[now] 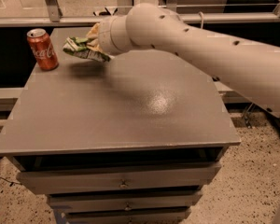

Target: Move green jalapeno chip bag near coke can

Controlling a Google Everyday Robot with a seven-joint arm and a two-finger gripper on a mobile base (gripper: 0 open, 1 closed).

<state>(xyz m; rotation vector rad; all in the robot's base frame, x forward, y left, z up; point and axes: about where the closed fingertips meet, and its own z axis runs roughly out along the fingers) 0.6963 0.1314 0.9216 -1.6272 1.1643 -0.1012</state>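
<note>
Green foil in claw [94, 41]: pinching bag [80, 49], hovering above desk [130, 111], pointing its long axis left at the near can [42, 49].

Coca-Cola on the coke can [42, 49]; pincer [92, 42], gripping chip bag [81, 49], nearby.

You're working in a lab-like test space: a drawer cabinet [121, 183] is standing on speckled flooring [256, 171], metal railings [50, 3] running past the tabletop's [130, 106] far edge, the gripper [91, 43] holding the chip bag [81, 50] above its far-left corner.
</note>
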